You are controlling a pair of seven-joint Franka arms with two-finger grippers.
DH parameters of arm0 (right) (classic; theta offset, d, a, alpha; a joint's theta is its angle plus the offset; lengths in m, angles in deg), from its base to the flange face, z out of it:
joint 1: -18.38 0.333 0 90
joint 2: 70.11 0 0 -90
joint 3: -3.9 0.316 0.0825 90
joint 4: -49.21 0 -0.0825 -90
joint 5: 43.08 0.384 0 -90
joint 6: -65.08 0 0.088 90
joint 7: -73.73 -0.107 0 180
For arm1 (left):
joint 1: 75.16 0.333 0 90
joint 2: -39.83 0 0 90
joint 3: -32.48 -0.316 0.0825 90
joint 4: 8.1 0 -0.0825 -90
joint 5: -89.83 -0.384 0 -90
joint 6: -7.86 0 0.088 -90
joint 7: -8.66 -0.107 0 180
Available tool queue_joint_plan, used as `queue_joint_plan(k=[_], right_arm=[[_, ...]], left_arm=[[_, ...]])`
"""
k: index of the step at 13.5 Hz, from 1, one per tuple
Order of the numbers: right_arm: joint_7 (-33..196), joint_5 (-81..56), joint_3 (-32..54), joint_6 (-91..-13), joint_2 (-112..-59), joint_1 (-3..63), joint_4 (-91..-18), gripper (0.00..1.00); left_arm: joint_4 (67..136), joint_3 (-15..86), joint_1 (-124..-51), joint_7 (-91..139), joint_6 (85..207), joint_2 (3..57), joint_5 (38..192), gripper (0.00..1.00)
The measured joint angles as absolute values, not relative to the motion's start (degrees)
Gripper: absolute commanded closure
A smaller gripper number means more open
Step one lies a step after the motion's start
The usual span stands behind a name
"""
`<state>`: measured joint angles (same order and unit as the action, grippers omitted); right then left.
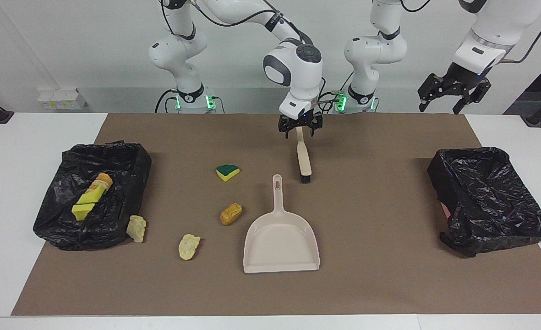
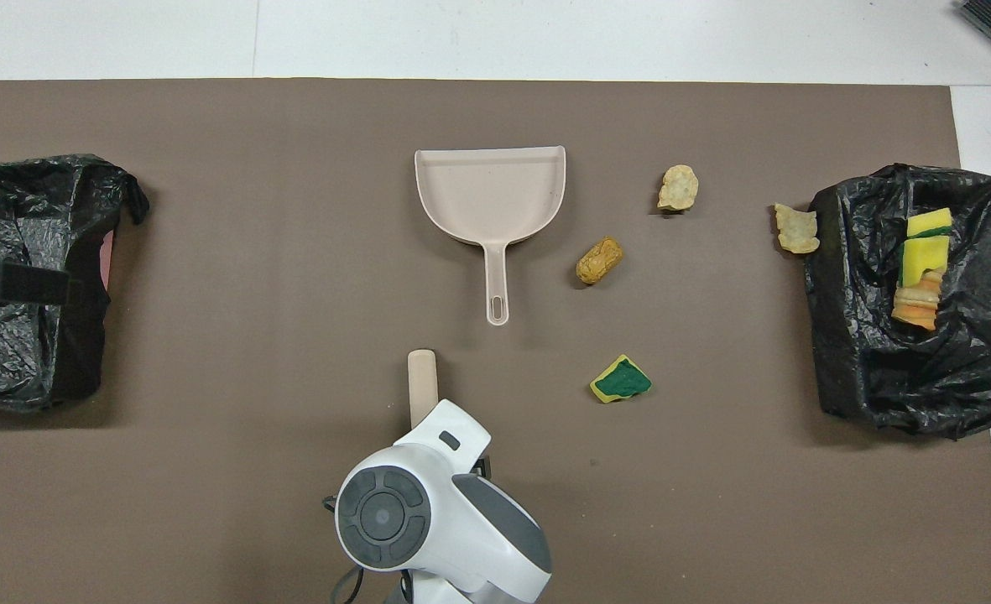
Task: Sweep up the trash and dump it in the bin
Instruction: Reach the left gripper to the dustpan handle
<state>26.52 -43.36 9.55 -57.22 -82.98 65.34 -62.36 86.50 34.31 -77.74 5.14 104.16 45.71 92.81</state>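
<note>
Hovering wide over the brush [image 1: 303, 158] handle, right end effector [image 1: 300, 129] risks nudging it askew on descent; left end effector [image 1: 453, 94] waits, wide.

A brown mat [image 1: 389, 275] covers the white table [image 1: 23, 137]. The dustpan [image 1: 281, 243] and brush [image 1: 303, 158] are beige, the brush bristles black. Both bins [image 1: 490, 197] wear black bags. Scraps are yellow, tan and orange-brown; one sponge [image 1: 227, 172] is yellow and green.

Robotics lab: two Franka arms [image 1: 297, 68] bolted at white table [image 1: 23, 151], bare white wall.
</note>
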Motion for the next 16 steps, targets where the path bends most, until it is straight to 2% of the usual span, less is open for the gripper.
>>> queue_joint_plan(k=[2,5,8,9,10,11,12,16], right_arm=[[26.5,-41.4,9.6,-57.6,-83.0,65.7,-63.9,0.17],[26.5,-38.8,9.6,-57.6,-83.0,66.3,-65.1,0.31],[26.5,-38.1,9.6,-57.6,-83.0,66.5,-65.3,0.32],[26.5,-37.2,9.6,-57.6,-82.9,66.5,-65.5,0.38],[26.5,-36.8,9.6,-57.6,-82.9,66.6,-65.7,0.53],[26.5,-36.6,9.6,-57.6,-82.9,66.7,-65.7,0.81],[26.5,-36.5,9.6,-57.6,-82.8,66.8,-65.8,1.00],[26.7,-35.2,9.6,-57.4,-82.7,66.9,-65.8,1.00]], left_arm=[[86.9,34.7,-80.7,6.8,110.1,42.6,92.8,0.00],[86.9,35.0,-87.4,12.4,116.8,37.3,92.8,0.00],[86.6,35.1,-92.8,20.0,122.3,32.3,92.8,0.00],[86.4,35.2,-94.4,22.3,124.2,30.3,92.8,0.00],[86.0,35.2,-96.3,24.4,125.6,28.2,92.8,0.00],[85.6,35.2,-98.4,26.9,127.8,26.0,92.8,0.00],[85.1,35.2,-100.6,30.1,131.0,23.5,92.8,0.00],[83.9,35.3,-104.9,35.6,139.3,17.2,93.0,0.00]])
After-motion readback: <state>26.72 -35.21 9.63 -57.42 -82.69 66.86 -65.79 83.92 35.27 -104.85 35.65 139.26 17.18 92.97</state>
